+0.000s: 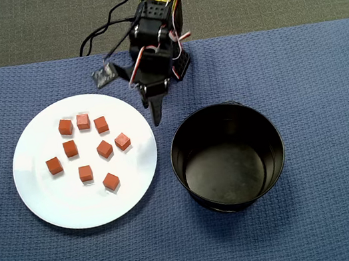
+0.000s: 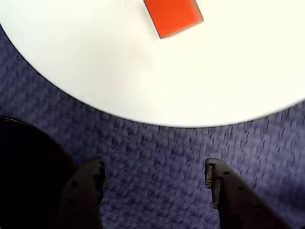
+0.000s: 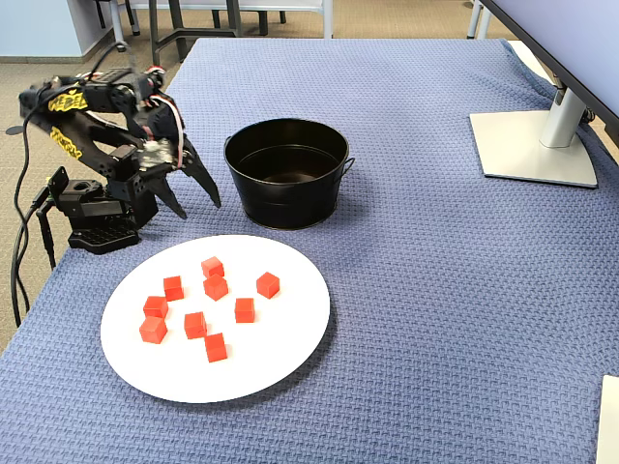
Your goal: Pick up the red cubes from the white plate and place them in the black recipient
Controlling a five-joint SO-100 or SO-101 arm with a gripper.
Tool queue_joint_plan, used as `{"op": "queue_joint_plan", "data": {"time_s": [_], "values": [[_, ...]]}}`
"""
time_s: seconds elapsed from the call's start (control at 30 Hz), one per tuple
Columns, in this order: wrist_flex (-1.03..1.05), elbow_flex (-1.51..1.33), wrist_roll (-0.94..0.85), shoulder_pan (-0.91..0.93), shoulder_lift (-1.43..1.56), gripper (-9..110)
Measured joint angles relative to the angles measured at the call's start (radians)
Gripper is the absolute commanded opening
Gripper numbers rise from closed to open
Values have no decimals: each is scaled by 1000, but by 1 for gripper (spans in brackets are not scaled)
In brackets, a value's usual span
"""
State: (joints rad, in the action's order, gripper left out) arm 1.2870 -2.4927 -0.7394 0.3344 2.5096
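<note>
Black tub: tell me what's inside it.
The black tub holds no cubes: the overhead view shows only its bare shiny bottom. All nine red cubes sit on the white plate. Nothing covers the tub's inside.

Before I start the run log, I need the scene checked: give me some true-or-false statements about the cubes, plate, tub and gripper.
1. The black recipient already holds a cube. False: it is empty.
2. Nine red cubes lie on the white plate. True.
3. The gripper is shut on a cube. False: it is open and empty, over the blue cloth.
4. The plate and the tub stand apart. True.
</note>
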Motion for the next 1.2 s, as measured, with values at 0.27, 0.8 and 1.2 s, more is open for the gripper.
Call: {"op": "queue_joint_plan", "data": {"time_s": [0.27, 0.8, 1.2], "values": [[-63, 164, -451, 120, -362, 23], [-164, 281, -776, 250, -607, 25], [-291, 281, -770, 285, -724, 22]]}}
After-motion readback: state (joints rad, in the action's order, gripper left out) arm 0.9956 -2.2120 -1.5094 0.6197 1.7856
